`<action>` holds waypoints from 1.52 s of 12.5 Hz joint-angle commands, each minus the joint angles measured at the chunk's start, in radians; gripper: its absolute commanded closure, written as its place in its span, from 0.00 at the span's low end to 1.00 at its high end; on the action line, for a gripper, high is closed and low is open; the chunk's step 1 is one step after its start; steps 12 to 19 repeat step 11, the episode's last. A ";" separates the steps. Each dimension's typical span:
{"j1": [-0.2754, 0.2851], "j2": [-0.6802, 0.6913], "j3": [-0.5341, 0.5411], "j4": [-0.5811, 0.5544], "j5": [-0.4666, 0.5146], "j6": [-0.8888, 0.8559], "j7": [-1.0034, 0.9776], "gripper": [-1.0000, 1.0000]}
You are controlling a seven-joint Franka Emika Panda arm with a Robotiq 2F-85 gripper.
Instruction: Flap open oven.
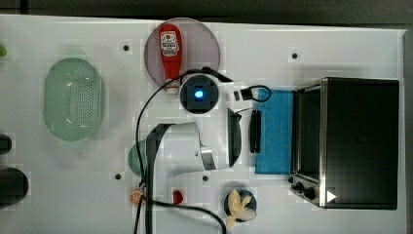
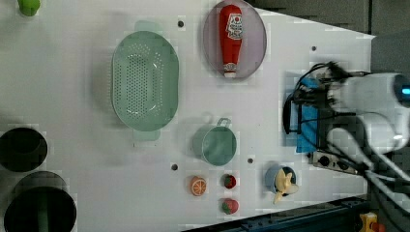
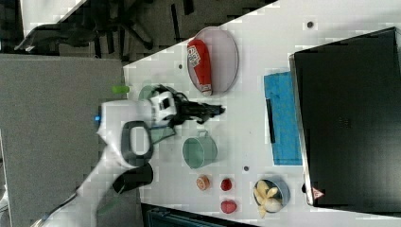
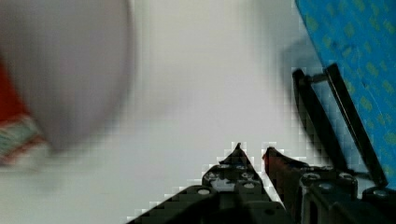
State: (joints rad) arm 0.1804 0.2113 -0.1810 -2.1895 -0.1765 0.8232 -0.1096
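The oven (image 1: pixel 360 141) is sitting at the table's (image 1: pixel 316 44) end, its blue glass door (image 1: pixel 275 130) already lying flat. The fingers (image 4: pixel 252 154) are hovering nearly pinched together, holding nothing; the door's bar handle (image 4: pixel 327 116) is lying just beside them. Backing away cleanly looks wisest, avoiding snagging that handle.
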 commanded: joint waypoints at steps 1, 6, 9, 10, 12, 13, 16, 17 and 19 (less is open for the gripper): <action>-0.016 -0.095 -0.045 0.050 0.120 -0.083 0.046 0.82; -0.017 -0.240 -0.054 0.165 0.134 -0.332 0.110 0.82; -0.016 -0.323 -0.044 0.205 0.134 -0.471 0.159 0.82; -0.016 -0.348 -0.044 0.211 0.134 -0.509 0.159 0.82; -0.016 -0.371 -0.047 0.217 0.134 -0.537 0.159 0.82; -0.016 -0.371 -0.047 0.217 0.134 -0.537 0.159 0.82; -0.016 -0.371 -0.047 0.217 0.134 -0.537 0.159 0.82; -0.016 -0.371 -0.047 0.217 0.134 -0.537 0.159 0.82; -0.016 -0.371 -0.047 0.217 0.134 -0.537 0.159 0.82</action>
